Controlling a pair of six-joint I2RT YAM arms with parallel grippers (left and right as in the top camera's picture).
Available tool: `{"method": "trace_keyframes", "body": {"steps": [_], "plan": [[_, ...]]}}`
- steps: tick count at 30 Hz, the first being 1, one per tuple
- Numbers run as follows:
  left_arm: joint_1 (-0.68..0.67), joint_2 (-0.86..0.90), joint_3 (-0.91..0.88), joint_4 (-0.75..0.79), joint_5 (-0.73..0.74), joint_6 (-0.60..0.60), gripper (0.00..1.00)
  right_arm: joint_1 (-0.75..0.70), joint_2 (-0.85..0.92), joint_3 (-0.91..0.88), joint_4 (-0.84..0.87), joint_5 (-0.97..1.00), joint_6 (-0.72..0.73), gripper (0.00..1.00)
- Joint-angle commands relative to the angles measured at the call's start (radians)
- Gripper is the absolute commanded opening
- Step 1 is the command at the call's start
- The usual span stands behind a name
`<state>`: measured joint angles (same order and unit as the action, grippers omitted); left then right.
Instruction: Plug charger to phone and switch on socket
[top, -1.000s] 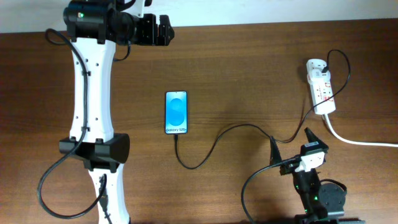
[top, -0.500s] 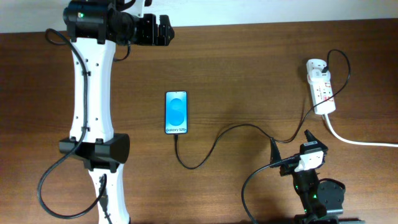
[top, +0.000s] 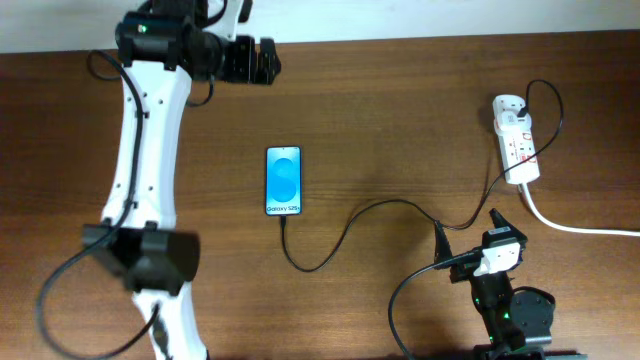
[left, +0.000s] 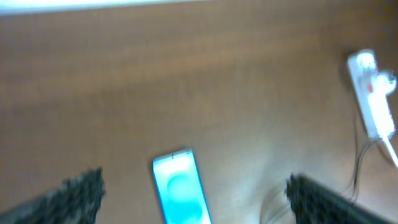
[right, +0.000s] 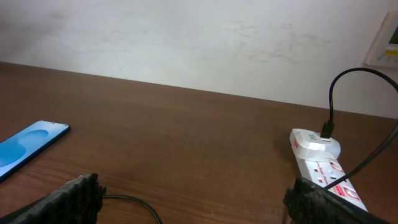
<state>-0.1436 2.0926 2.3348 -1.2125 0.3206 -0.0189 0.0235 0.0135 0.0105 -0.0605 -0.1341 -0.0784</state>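
Observation:
The phone (top: 283, 181) lies flat at the table's middle, its blue screen up; it also shows in the left wrist view (left: 180, 186) and the right wrist view (right: 28, 146). The thin black charger cable (top: 350, 225) curves from the phone's bottom edge to the white socket strip (top: 515, 140) at the right, where its adapter is plugged in. Whether the tip sits in the phone's port I cannot tell. My left gripper (top: 265, 58) is open and empty, high at the back. My right gripper (top: 466, 232) is open and empty at the front right.
The socket's thick white cord (top: 580, 225) runs off the right edge. The socket also shows in the left wrist view (left: 371, 96) and the right wrist view (right: 323, 162). A pale wall stands behind the table's far edge.
My left arm has swung a little to the right and its base links shifted left; its wrist view is blurred. The right arm, phone and cable have not moved.

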Motion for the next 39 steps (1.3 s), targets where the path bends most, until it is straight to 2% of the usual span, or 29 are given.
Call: {"method": "trace_keyframes", "body": {"steps": [1, 4, 5, 7, 11, 17, 23, 27, 34, 39], "plan": [[0.001, -0.32, -0.46, 0.25, -0.014, 0.021, 0.99, 0.009, -0.01, -0.005, -0.007, 0.012, 0.008, 0.98], [0.001, -0.607, -0.893, 0.502, -0.124, 0.026, 0.99, 0.009, -0.01, -0.005, -0.007, 0.012, 0.008, 0.99], [0.001, -0.665, -0.967, 0.542, -0.147, 0.042, 0.99, 0.009, -0.01, -0.005, -0.007, 0.012, 0.008, 0.99], [0.001, -0.857, -1.2, 0.666, -0.159, 0.121, 0.99, 0.009, -0.01, -0.005, -0.007, 0.012, 0.008, 0.98], [0.011, -1.14, -1.509, 0.875, -0.208, 0.152, 0.99, 0.009, -0.01, -0.005, -0.007, 0.012, 0.008, 0.99], [0.098, -1.524, -1.918, 1.177, -0.213, 0.152, 0.99, 0.009, -0.01, -0.005, -0.007, 0.012, 0.008, 0.98], [0.152, -1.835, -2.197, 1.295, -0.214, 0.154, 0.99, 0.009, -0.01, -0.005, -0.007, 0.012, 0.008, 0.98], [0.172, -1.961, -2.321, 1.369, -0.214, 0.204, 0.99, 0.009, -0.01, -0.005, -0.007, 0.012, 0.008, 0.99], [0.188, -2.088, -2.326, 1.137, -0.221, 0.219, 0.99, 0.009, -0.01, -0.005, -0.007, 0.012, 0.008, 0.98], [0.188, -2.087, -2.326, 1.14, -0.221, 0.219, 0.99, 0.009, -0.01, -0.005, -0.007, 0.012, 0.008, 0.98]]}}
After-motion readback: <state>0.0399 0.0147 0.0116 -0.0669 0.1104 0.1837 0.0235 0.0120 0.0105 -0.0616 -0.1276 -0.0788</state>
